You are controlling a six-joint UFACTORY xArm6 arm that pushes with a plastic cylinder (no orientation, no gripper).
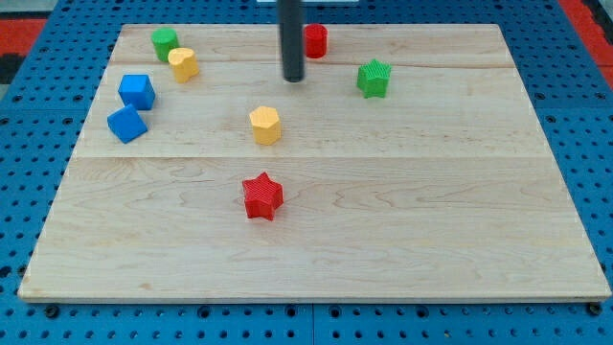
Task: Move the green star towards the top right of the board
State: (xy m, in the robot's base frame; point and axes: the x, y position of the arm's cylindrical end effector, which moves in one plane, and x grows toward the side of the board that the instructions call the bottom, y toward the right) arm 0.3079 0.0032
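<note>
The green star (374, 78) lies on the wooden board (431, 192) in its upper middle-right part. My tip (292, 79) is at the end of the dark rod that comes down from the view's top. It is moving over the board, to the left of the green star, well apart from it. A red cylinder (315, 40) stands just up and right of the rod, near the board's top edge.
A yellow hexagon block (265, 125) lies below my tip. A red star (261, 195) lies near the board's middle. At the upper left are a green cylinder (165, 43), a yellow block (183, 63) and two blue cubes (136, 91) (126, 124).
</note>
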